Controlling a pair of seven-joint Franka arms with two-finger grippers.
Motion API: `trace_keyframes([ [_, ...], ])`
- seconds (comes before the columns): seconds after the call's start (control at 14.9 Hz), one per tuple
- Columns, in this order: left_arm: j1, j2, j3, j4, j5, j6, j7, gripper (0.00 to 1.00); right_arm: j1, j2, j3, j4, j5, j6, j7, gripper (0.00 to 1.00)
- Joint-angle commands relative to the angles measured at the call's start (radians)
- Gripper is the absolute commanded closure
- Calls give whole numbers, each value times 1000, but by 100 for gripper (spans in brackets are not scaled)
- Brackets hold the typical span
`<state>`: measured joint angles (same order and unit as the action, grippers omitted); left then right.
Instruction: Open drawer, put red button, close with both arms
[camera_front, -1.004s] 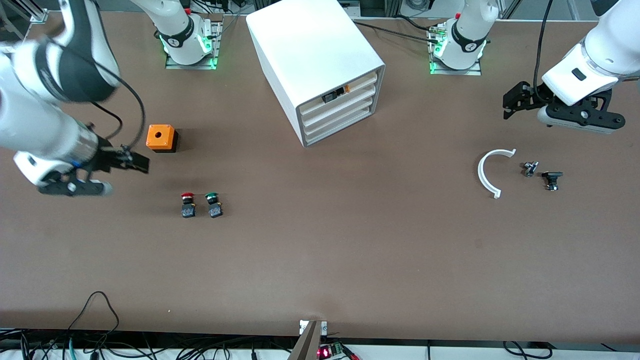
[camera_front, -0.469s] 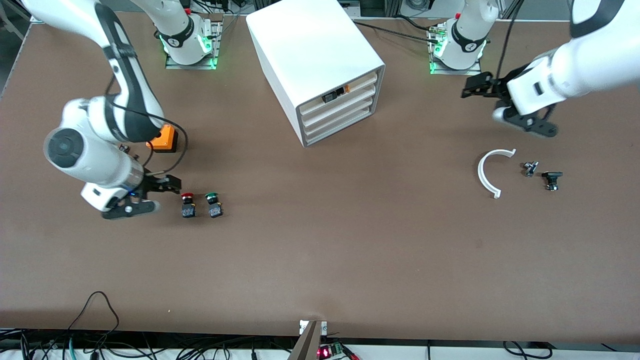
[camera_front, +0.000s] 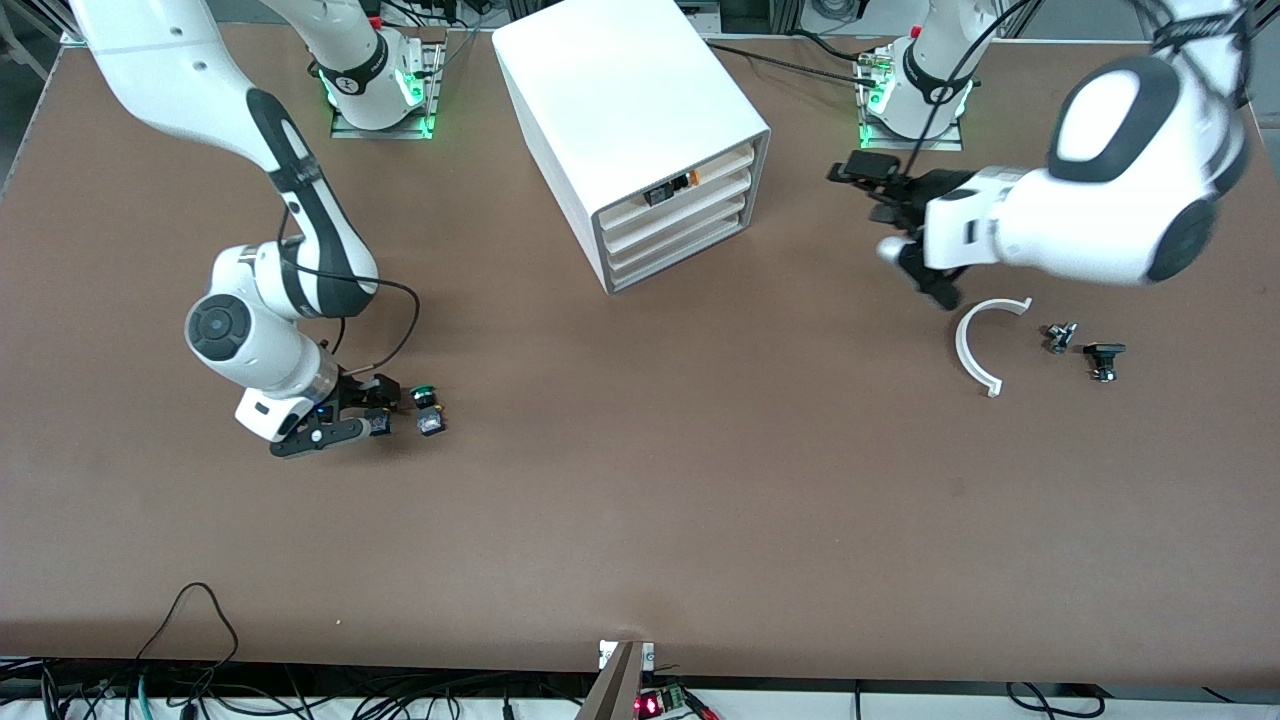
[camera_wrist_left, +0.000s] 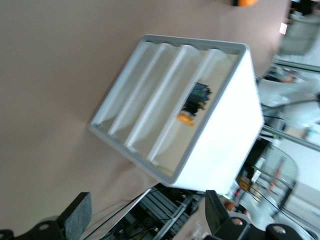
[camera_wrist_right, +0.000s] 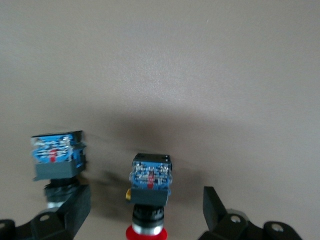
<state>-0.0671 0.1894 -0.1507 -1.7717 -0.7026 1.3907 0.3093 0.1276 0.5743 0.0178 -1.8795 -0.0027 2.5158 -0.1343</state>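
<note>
the small red-capped push button on a black body with a bluish base (camera_wrist_right: 150, 192) is seen lying on the brown table (camera_front: 640, 520), just beside its green-capped twin (camera_front: 427, 408), toward the right arm's end. the right arm's black two-finger gripper (camera_front: 365, 415) is held low around the red button, its fingers spread wide on either side and not yet closed on it.

the left arm's black gripper (camera_front: 905, 225) is held over the table beside the big white boxy cabinet (camera_front: 630, 130), fingers wide, facing the cabinet front. the wide shallow white drawer on the second level (camera_front: 675, 210) is seen shut.

the reaching step is judged to be in hand. next, the right fingers would need to be closed on the button, and the drawer front caught and drawn out.
</note>
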Motion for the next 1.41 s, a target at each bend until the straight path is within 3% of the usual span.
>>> trace_keyframes([
  [0.0,6,71,-24,-53,-115,43,149,3,-6,28,5,-24,18,76,-33,0],
  [0.13,1,82,-35,-128,-222,112,230,7,-6,36,5,-29,17,95,-33,5],
  [0.4,-2,99,-99,-239,-274,226,362,23,-6,36,5,-29,18,92,-48,51],
  [0.47,-2,108,-101,-245,-287,235,385,30,-6,35,5,-29,18,90,-48,64],
  [0.54,-2,120,-101,-245,-290,238,399,47,-6,35,5,-29,18,90,-47,74],
  [0.67,-7,152,-102,-247,-291,251,422,55,-6,33,5,-29,20,87,-39,95],
  [0.74,-14,171,-102,-252,-291,267,459,55,-6,33,5,-27,20,86,-36,100],
  [1.0,-19,203,-110,-281,-351,306,502,55,-6,24,5,-14,20,58,1,100],
  [1.14,-39,223,-110,-285,-373,312,533,56,24,9,5,34,18,-44,85,100],
  [1.34,-43,228,-110,-314,-394,315,537,56,38,7,5,189,18,-292,220,100],
])
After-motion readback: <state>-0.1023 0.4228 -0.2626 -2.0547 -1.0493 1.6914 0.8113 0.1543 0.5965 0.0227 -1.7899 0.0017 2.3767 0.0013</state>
